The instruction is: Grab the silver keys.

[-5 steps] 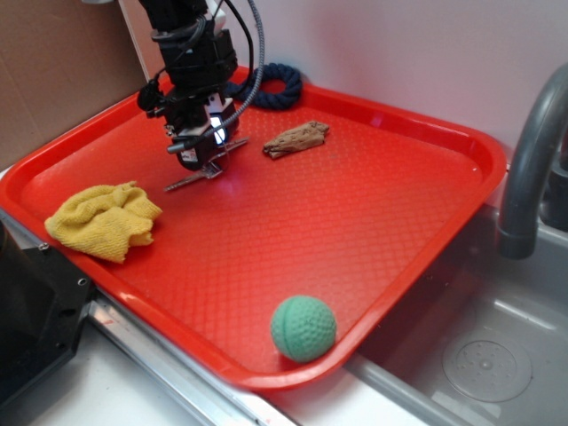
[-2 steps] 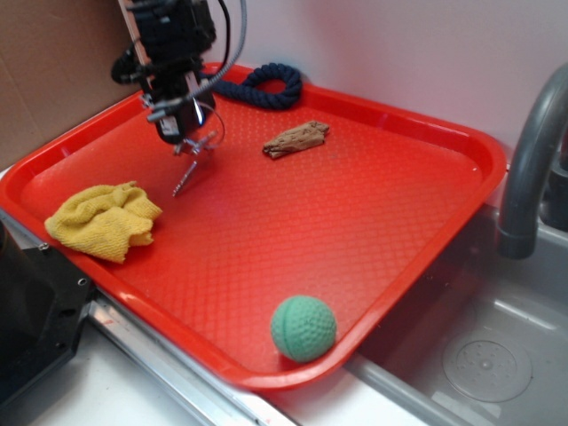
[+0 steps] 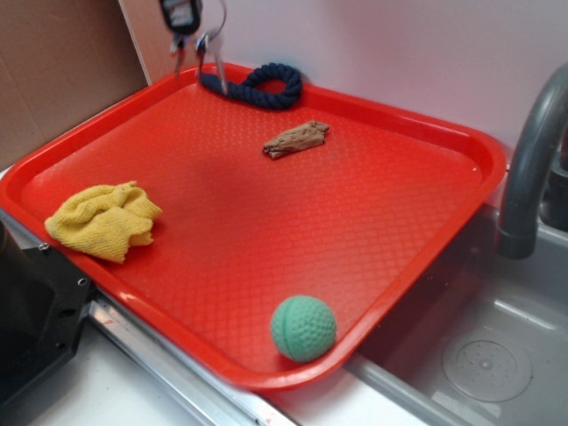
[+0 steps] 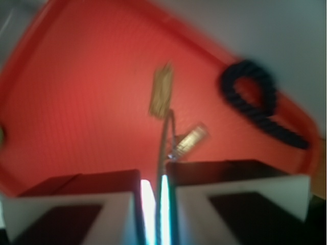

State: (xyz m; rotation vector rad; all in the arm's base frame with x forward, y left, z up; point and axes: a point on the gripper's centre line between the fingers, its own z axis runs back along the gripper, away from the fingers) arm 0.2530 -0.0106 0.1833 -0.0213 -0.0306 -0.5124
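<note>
The silver keys dangle in the air above the back left corner of the red tray, clear of its floor. My gripper is at the very top of the exterior view, shut on the keys, with most of its body cut off by the frame edge. From the wrist camera, blurred, the two jaws stand almost together around a thin metal piece, my gripper pinching it while a key hangs past the tips.
A brown wood-like chunk lies at the tray's back middle. Against the back rim sits a dark blue rope loop. A yellow cloth is at the left, a green ball at the front edge. A grey faucet and sink stand right.
The gripper has risen from the tray floor to the top of the view, carrying the keys nearly straight up; the keys now hang free.
</note>
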